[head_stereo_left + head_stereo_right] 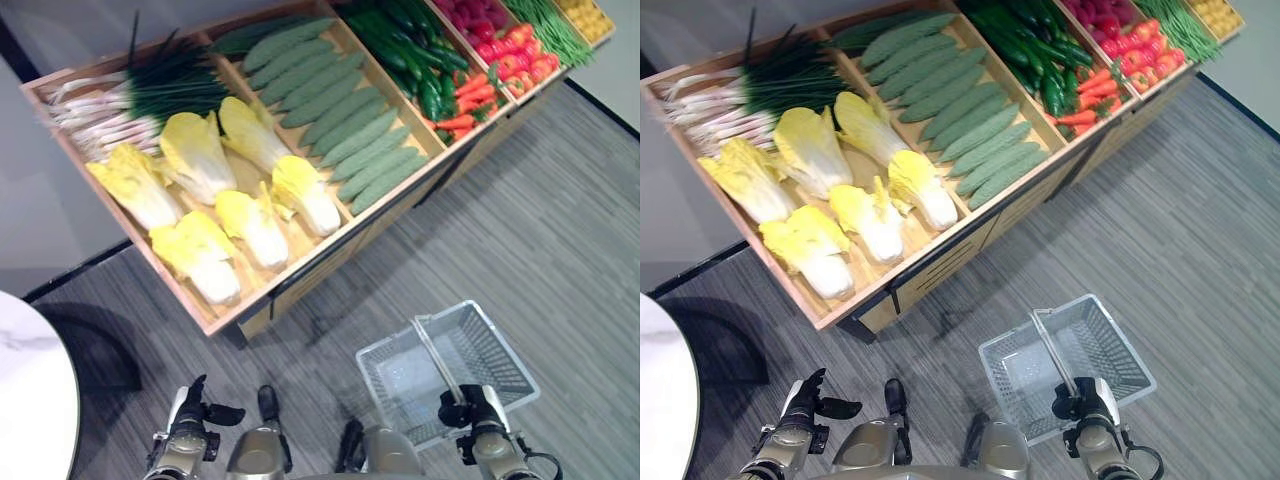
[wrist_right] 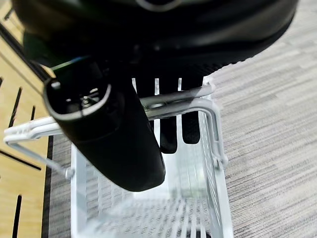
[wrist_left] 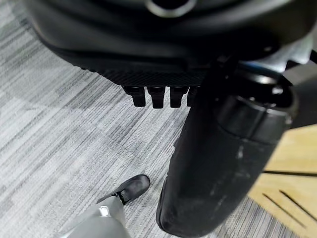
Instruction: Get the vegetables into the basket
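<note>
The right hand (image 1: 470, 408) is closed around the handle (image 2: 178, 101) of a pale grey plastic basket (image 1: 395, 375), its fingers curled over the bars, as the right wrist view shows. The basket hangs low at the near right, over the grey striped carpet (image 1: 560, 230); whether its base touches the carpet cannot be told from these views. Nothing can be made out inside it.

The left hand (image 1: 195, 405) shows at the near left, holding nothing; its fingers (image 3: 153, 96) appear open in the left wrist view, though only their tips are visible there.

All vegetables lie in a slanted wooden stand (image 1: 300, 262) across the far side, well apart from the basket. Left compartment: yellow-white cabbages (image 1: 200, 250) in a cluster, with green onions (image 1: 130, 95) at the far edge. Next to the right: a row of pale green cucumbers (image 1: 340, 120). Further right (partly cut off by the view's edge): dark green cucumbers (image 1: 410, 50), carrots (image 1: 468, 100), red tomatoes (image 1: 515, 55), green beans (image 1: 545, 25).

A white round tabletop (image 1: 30, 390) sits at the near left edge.
</note>
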Motion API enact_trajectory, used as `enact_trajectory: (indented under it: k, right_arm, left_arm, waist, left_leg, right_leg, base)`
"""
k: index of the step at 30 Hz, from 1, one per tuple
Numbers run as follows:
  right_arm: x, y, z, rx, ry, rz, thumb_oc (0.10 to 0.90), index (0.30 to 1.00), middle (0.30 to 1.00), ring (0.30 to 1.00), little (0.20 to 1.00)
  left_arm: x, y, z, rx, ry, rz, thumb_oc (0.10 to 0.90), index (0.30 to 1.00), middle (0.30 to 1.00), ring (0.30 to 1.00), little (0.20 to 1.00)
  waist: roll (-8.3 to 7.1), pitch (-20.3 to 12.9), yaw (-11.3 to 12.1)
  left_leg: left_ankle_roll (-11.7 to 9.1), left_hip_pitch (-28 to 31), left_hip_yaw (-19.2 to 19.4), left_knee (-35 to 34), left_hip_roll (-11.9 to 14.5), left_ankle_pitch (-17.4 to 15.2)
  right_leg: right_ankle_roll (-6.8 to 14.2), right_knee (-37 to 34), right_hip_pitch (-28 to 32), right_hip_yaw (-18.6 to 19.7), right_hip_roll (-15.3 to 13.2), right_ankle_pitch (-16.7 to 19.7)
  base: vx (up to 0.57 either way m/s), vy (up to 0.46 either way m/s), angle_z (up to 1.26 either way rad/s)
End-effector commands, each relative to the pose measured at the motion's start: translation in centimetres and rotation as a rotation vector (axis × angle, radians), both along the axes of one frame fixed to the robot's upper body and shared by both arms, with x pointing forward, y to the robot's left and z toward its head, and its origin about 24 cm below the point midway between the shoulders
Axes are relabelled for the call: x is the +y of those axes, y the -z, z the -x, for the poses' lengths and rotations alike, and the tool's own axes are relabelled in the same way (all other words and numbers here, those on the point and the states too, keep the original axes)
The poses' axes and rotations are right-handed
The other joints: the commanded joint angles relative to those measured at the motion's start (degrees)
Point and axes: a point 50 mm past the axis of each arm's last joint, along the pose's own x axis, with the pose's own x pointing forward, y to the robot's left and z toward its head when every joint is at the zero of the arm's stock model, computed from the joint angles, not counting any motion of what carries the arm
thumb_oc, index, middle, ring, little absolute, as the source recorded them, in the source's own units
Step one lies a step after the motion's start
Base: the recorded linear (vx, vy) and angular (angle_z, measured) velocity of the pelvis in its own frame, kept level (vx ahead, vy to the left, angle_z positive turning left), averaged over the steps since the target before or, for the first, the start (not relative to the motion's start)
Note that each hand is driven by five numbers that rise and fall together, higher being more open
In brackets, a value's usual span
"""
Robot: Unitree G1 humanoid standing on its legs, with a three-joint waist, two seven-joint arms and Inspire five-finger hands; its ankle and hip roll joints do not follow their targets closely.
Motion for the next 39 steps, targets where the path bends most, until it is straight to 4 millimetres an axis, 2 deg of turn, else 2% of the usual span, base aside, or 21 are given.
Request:
enact_trajectory:
  k: [1, 5, 8, 9, 11, 12, 15, 16, 19, 21, 22, 23, 25, 27, 30, 32, 36, 37, 39]
  right_arm:
    - [-2.7, -1.8, -1.5, -0.092, 0.041, 0.078, 0.4, 0.3, 0.3, 0.3, 0.3]
    - [-2.7, -1.3, -0.9, -0.063, 0.068, 0.071, 0.4, 0.3, 0.3, 0.3, 0.3]
    - [-2.5, -1.0, -0.1, -0.045, 0.082, 0.052, 0.4, 0.3, 0.3, 0.3, 0.3]
    - [-2.5, -1.0, -0.1, -0.045, 0.082, 0.052, 0.4, 0.3, 0.3, 0.3, 0.3]
    - [-2.6, -0.9, -0.1, -0.04, 0.078, 0.046, 0.4, 0.3, 0.3, 0.3, 0.3]
    - [-2.3, -1.0, -0.6, -0.044, 0.051, 0.042, 0.4, 0.3, 0.3, 0.3, 0.3]
    - [-2.5, -1.0, -0.5, -0.034, 0.038, 0.052, 0.4, 0.3, 0.3, 0.3, 0.3]
    - [-2.9, -1.3, -0.7, -0.045, 0.027, 0.066, 0.4, 0.3, 0.3, 0.3, 0.3]
    - [-3.6, -1.6, -0.5, -0.046, 0.034, 0.088, 0.4, 0.3, 0.3, 0.3, 0.3]
    - [-4.3, -1.7, 0.0, -0.043, 0.069, 0.099, 0.4, 0.3, 0.3, 0.3, 0.3]
    - [-4.7, -1.6, 0.4, -0.037, 0.117, 0.099, 0.4, 0.3, 0.3, 0.3, 0.3]
    - [-4.7, -1.6, 0.4, -0.037, 0.118, 0.099, 0.4, 0.3, 0.3, 0.3, 0.3]
    - [-4.8, -1.4, 0.9, -0.019, 0.146, 0.093, 0.4, 0.3, 0.3, 0.3, 0.3]
    - [-4.6, -1.1, 1.3, 0.002, 0.144, 0.088, 0.4, 0.3, 0.3, 0.3, 0.3]
    - [-4.4, -0.3, 3.0, 0.068, 0.16, 0.087, 0.4, 0.3, 0.3, 0.3, 0.3]
    - [-4.5, -0.2, 3.4, 0.083, 0.171, 0.087, 0.4, 0.3, 0.3, 0.3, 0.3]
    - [-4.4, 0.0, 4.3, 0.11, 0.186, 0.099, 0.4, 0.3, 0.3, 0.3, 0.3]
    - [-4.3, 0.2, 4.7, 0.121, 0.19, 0.103, 0.4, 0.3, 0.3, 0.3, 0.3]
    - [-4.2, 0.2, 4.8, 0.117, 0.189, 0.109, 0.4, 0.3, 0.3, 0.3, 0.3]
  left_arm:
    - [0.9, -0.3, 0.3, -0.023, -0.02, -0.039, 0.9, 1.0, 1.0, 1.0, 1.0]
    - [1.3, -0.3, 0.4, -0.018, -0.037, -0.047, 0.9, 1.0, 1.0, 1.0, 1.0]
    - [1.8, -0.1, 1.1, 0.012, -0.055, -0.054, 0.9, 1.0, 1.0, 1.0, 1.0]
    - [1.8, -0.1, 1.1, 0.012, -0.055, -0.054, 0.9, 1.0, 1.0, 1.0, 1.0]
    - [2.3, 0.0, 1.8, 0.027, -0.105, -0.058, 0.9, 1.0, 1.0, 1.0, 1.0]
    - [2.8, 0.2, 2.8, 0.046, -0.153, -0.059, 0.9, 1.0, 1.0, 1.0, 1.0]
    - [2.6, 0.5, 3.5, 0.056, -0.182, -0.045, 0.9, 1.0, 1.0, 1.0, 1.0]
    - [2.4, 0.7, 4.0, 0.06, -0.216, -0.029, 0.9, 1.0, 1.0, 1.0, 1.0]
    - [1.8, 0.8, 3.7, 0.053, -0.214, -0.017, 0.9, 1.0, 1.0, 1.0, 1.0]
    - [1.0, 0.9, 2.8, 0.038, -0.194, -0.008, 0.9, 1.0, 1.0, 1.0, 1.0]
    - [0.2, 0.9, 2.2, 0.03, -0.174, 0.007, 0.9, 1.0, 1.0, 1.0, 1.0]
    - [0.2, 0.9, 2.2, 0.03, -0.174, 0.007, 0.9, 1.0, 1.0, 1.0, 1.0]
    - [-0.1, 1.1, 2.4, 0.045, -0.179, 0.011, 0.9, 1.0, 1.0, 1.0, 1.0]
    - [-0.3, 1.4, 3.0, 0.062, -0.192, 0.016, 0.9, 1.0, 1.0, 1.0, 1.0]
    - [0.1, 1.5, 4.0, 0.053, -0.327, 0.023, 0.9, 1.0, 1.0, 1.0, 1.0]
    - [0.5, 1.5, 4.2, 0.054, -0.362, 0.017, 0.9, 1.0, 1.0, 1.0, 1.0]
    - [1.9, 0.9, 4.6, -0.012, -0.55, -0.024, 0.9, 1.0, 1.0, 1.0, 1.0]
    - [3.5, -0.2, 3.8, -0.112, -0.652, -0.079, 0.9, 1.0, 1.0, 1.0, 1.0]
    - [4.1, -1.2, 2.5, -0.198, -0.653, -0.114, 0.9, 1.0, 1.0, 1.0, 1.0]
  waist:
    - [1.86, -0.5, 0.1]
    - [1.04, -0.1, -0.4]
    - [0.23, -0.4, -1.3]
    - [0.26, -0.4, -1.4]
    - [-0.23, -0.9, -0.9]
    - [-0.27, -1.3, -0.5]
    - [-0.08, -1.8, -0.1]
    - [0.25, -2.2, 0.2]
    - [0.66, -2.1, 0.0]
    - [1.19, -1.8, -0.7]
    - [1.83, -2.0, -1.6]
    - [1.84, -2.0, -1.6]
    - [2.56, -2.6, -1.7]
    - [3.08, -3.6, -1.6]
    - [3.73, -4.9, -1.3]
    - [3.82, -5.0, -1.2]
    - [3.89, -5.7, -0.8]
    - [3.83, -5.7, -0.4]
    - [3.61, -6.0, -0.3]
  left_leg:
    - [-5.3, 1.3, -0.7, 3.3, 2.8, -4.0]
    - [-6.7, 2.1, -4.7, 5.5, 3.8, -5.8]
    - [-7.9, 2.2, -9.6, 7.2, 4.6, -7.2]
    - [-8.0, 2.2, -9.7, 7.3, 4.6, -7.3]
    - [-8.8, 1.7, -11.5, 8.6, 5.8, -7.5]
    - [-9.5, 2.1, -11.9, 8.5, 7.5, -7.1]
    - [-10.3, 2.5, -12.4, 8.0, 8.9, -6.3]
    - [-11.2, 2.4, -13.2, 7.4, 10.5, -4.4]
    - [-11.9, 1.4, -13.4, 7.1, 11.3, -2.5]
    - [-12.1, 0.1, -10.3, 7.0, 11.8, -0.3]
    - [-12.1, -0.5, -5.1, 6.0, 12.2, 1.0]
    - [-12.1, -0.5, -5.1, 5.9, 12.2, 1.1]
    - [-12.3, 0.0, -2.5, 4.2, 12.4, 2.2]
    - [-12.6, 0.9, -2.4, 1.9, 12.4, 3.0]
    - [-12.6, 1.7, -2.4, -0.1, 12.0, 3.2]
    - [-12.6, 1.8, -2.7, -0.1, 11.9, 3.0]
    - [-12.5, 1.9, -3.2, -0.1, 10.8, 2.0]
    - [-12.6, 2.2, -3.2, -0.1, 10.6, 1.6]
    - [-12.6, 1.8, -3.6, -0.1, 10.2, 1.5]
  right_leg:
    - [2.0, -4.7, -0.6, 0.6, -1.2, 9.7]
    - [3.5, -11.4, -1.6, 5.2, -3.7, 13.6]
    - [4.3, -12.8, -1.7, 11.6, -3.5, 14.1]
    - [4.3, -12.8, -1.6, 11.4, -3.5, 14.0]
    - [3.9, -12.9, -0.4, 10.0, -2.4, 11.4]
    - [3.2, -12.9, 0.2, 9.4, -0.9, 9.3]
    - [2.1, -13.4, 1.1, 8.2, 0.9, 7.9]
    - [1.2, -13.5, 1.8, 6.8, 2.6, 6.8]
    - [0.7, -13.5, 2.6, 4.7, 3.0, 5.9]
    - [0.4, -13.7, 3.4, 1.8, 2.6, 5.5]
    - [0.1, -14.3, 4.1, -0.5, 2.4, 5.3]
    - [0.1, -14.4, 4.1, -0.5, 2.4, 5.3]
    - [-0.1, -15.1, 4.8, -1.7, 2.8, 5.2]
    - [0.0, -15.7, 5.2, -2.2, 3.2, 5.2]
    - [0.4, -16.6, 6.3, -3.7, 2.7, 5.6]
    - [0.5, -17.0, 6.7, -4.1, 2.4, 5.8]
    - [1.0, -18.5, 7.8, -5.1, 1.2, 7.1]
    - [1.3, -19.0, 8.4, -5.5, 0.9, 7.4]
    - [1.6, -19.2, 8.4, -5.8, 0.4, 8.0]
  base:
    - [0.12, -0.189, 0.45]
    - [0.17, -0.209, 0.45]
    - [0.22, -0.281, 0.96]
    - [0.2, -0.319, 1.46]
    - [0.14, -0.337, 0.88]
    - [0.13, -0.305, 0.12]
    - [0.1, -0.226, 0.07]
    - [0.14, -0.356, 0.21]
    - [0.05, -0.181, 0.31]
    - [-0.02, -0.102, 0.53]
    - [-0.04, -0.065, 0.54]
    - [-0.02, -0.051, 0.68]
    - [0.02, -0.031, 0.89]
    - [0.04, -0.01, 0.23]
    - [0.02, 0.03, 0.09]
    - [0.01, 0.047, 0.18]
    - [0.0, 0.069, 0.11]
    - [-0.01, 0.055, 0.15]
    - [-0.02, 0.048, 0.12]
